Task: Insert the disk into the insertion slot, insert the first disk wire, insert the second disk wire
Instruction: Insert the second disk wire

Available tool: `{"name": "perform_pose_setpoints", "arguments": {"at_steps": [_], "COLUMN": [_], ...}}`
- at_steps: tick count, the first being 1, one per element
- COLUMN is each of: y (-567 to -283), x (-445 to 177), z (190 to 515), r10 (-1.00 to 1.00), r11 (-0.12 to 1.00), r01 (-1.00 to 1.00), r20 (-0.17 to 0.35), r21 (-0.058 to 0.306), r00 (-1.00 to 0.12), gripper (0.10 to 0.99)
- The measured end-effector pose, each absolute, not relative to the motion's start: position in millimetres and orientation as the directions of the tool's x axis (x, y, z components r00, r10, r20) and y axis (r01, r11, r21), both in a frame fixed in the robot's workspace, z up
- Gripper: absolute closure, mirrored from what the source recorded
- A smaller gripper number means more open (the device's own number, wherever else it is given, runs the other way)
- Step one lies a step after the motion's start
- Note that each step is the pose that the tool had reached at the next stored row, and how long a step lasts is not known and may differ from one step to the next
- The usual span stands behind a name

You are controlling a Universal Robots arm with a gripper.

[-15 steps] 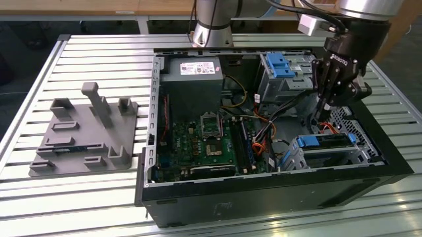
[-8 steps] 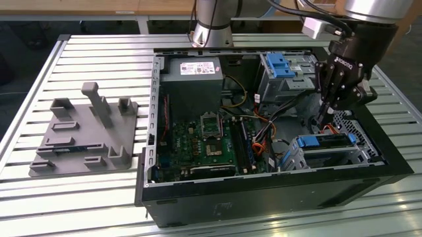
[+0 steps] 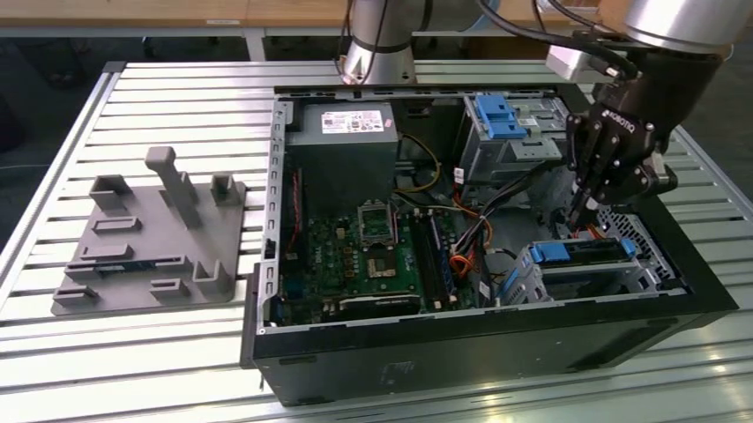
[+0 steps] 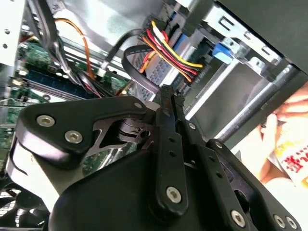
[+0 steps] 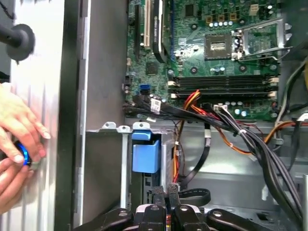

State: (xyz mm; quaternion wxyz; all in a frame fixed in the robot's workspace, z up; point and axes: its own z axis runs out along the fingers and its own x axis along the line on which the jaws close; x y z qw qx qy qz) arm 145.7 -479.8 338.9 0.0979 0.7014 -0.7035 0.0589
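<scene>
- My gripper [image 3: 579, 214] hangs inside the case [image 3: 471, 344], just above the disk [image 3: 577, 253]; its fingers [image 4: 166, 103] look pressed together on a black wire [image 4: 137, 72].
- The disk, blue-framed, sits in the slot [image 3: 641, 264] at the case's corner on the exterior view's right.
- A cable bundle [image 5: 231, 127] crosses from the motherboard [image 5: 216, 57] toward the cage, crowding the gripper.
- A person's hand [image 5: 19, 125] rests outside the case wall.

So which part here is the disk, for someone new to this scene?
Look inside the open computer case, at the corner on the exterior view's right nearest the camera. Just below the gripper sits the disk, in a low perforated grey cage. Its blue frame edges a flat drive, unlike the taller latched bay behind.
</scene>
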Motion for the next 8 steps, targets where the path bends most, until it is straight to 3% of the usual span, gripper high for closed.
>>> {"name": "perform_pose_setpoints", "arguments": {"at_steps": [8], "y": [-486.8], "x": [148.4], "z": [338.9], "r10": [-0.991], "r11": [0.004], "r01": [-0.998], "r20": [0.132], "r21": [0.056], "r00": [0.003], "gripper": [0.941]}}
